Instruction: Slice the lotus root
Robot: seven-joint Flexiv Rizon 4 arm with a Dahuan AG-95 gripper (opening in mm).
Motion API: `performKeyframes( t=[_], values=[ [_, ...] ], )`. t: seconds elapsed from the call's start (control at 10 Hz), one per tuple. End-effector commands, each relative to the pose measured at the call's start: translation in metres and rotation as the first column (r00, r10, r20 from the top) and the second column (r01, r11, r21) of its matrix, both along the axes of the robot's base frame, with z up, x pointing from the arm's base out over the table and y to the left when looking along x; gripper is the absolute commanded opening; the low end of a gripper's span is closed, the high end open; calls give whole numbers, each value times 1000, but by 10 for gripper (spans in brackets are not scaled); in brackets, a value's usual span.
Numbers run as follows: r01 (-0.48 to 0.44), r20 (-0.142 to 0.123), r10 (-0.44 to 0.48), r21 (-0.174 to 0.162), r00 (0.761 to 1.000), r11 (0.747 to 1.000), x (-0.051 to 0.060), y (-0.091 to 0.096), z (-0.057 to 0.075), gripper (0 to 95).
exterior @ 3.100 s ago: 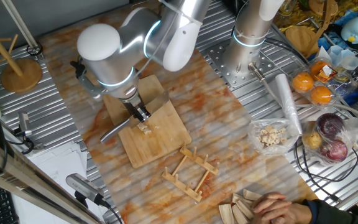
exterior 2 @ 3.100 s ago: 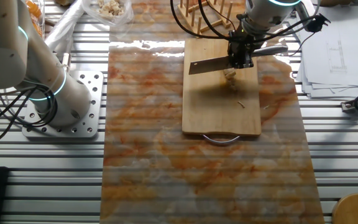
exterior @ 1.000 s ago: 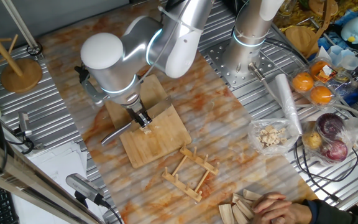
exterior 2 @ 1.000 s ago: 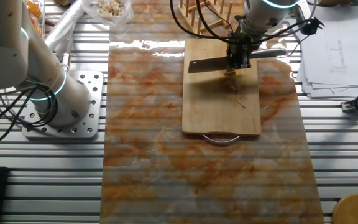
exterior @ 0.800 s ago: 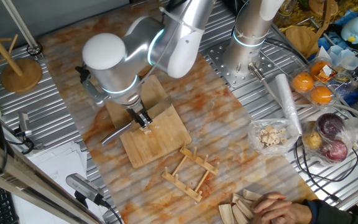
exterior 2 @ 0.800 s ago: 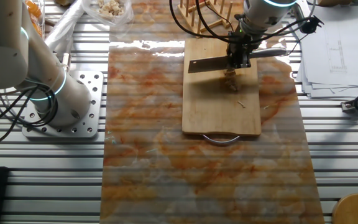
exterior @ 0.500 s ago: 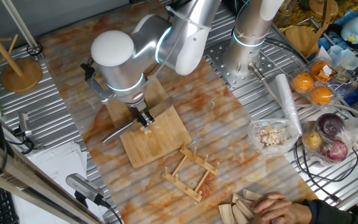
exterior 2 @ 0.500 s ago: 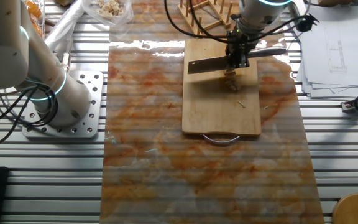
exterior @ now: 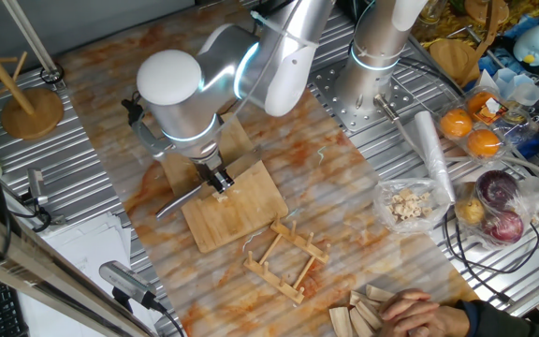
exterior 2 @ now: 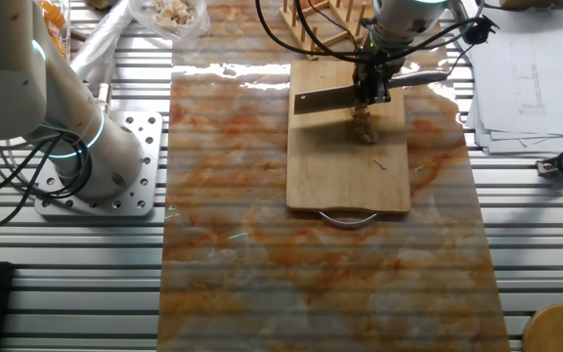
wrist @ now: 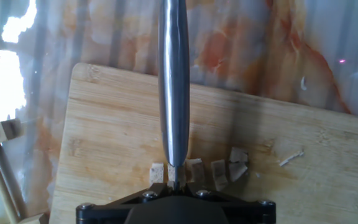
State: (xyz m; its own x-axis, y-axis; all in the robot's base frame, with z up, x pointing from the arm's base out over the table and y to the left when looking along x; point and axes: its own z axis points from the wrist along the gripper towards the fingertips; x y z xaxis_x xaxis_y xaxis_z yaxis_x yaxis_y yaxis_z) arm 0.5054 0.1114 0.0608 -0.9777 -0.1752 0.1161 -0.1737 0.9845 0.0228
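My gripper (exterior: 215, 180) is shut on a steel knife (exterior 2: 325, 100), holding it where the blade meets the handle (exterior 2: 423, 78), blade edge down. The knife stands over the wooden cutting board (exterior: 241, 211). The lotus root (exterior 2: 364, 127) lies on the board as several small pale chunks right below the blade. In the hand view the knife's handle runs straight away from the gripper (wrist: 174, 185). The lotus root (wrist: 219, 171) chunks sit in a row across the blade's base, mostly to its right. The board (wrist: 104, 137) fills most of the lower part of that view.
A wooden rack (exterior: 286, 257) lies just beyond the board's near corner. A clear bag of pale chunks (exterior: 405, 204), oranges (exterior: 471, 131) and bagged onions (exterior: 499, 206) sit at the right. A person's hand (exterior: 419, 314) rests at the bottom edge. A second arm's base (exterior: 372, 65) stands behind.
The arm's upper body has swung right in one fixed view, and the knife has shifted slightly toward the board's rack end. The grip on the knife is unchanged.
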Motion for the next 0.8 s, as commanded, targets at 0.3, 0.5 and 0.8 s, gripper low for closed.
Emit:
performKeyframes(
  t=[0.3, 0.5, 0.8],
  values=[
    [1, -4, -1, -2, 1000, 1000, 0, -1, -3, 0],
    [4, -2, -4, -1, 1000, 1000, 1, -2, -7, 0],
    [14, 42, -14, -1, 999, 1000, 4, 0, -55, 0]
  ],
)
